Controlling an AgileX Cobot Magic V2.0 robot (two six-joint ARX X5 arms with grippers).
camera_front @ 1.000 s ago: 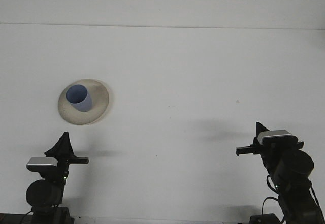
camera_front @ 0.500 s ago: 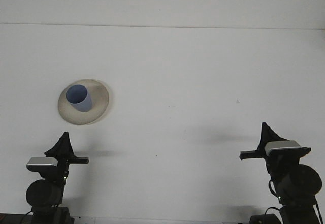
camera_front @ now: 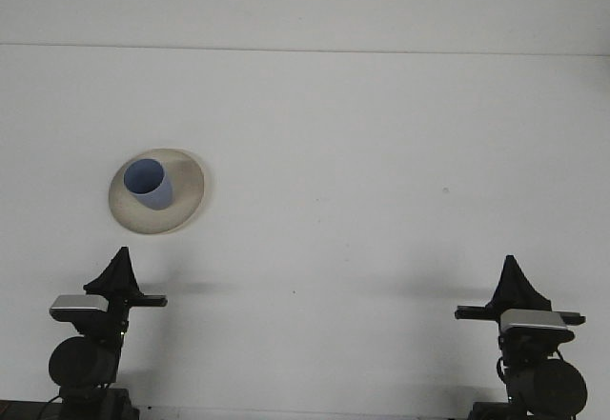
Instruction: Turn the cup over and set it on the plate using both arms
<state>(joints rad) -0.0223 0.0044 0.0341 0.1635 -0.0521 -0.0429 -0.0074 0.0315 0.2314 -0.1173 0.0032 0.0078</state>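
A blue cup (camera_front: 149, 183) stands upright, mouth up, on a beige plate (camera_front: 186, 194) at the left of the white table. My left gripper (camera_front: 120, 266) sits near the table's front edge, below the plate and well apart from it. My right gripper (camera_front: 515, 280) is low at the front right, far from the cup. Neither gripper holds anything. Each shows only as one dark pointed shape.
The white table (camera_front: 381, 153) stretches back to a far edge near the top of the view. A small dark speck (camera_front: 444, 190) lies right of centre.
My right arm has drawn back and down toward the front right corner. The left arm, cup and plate have not moved.
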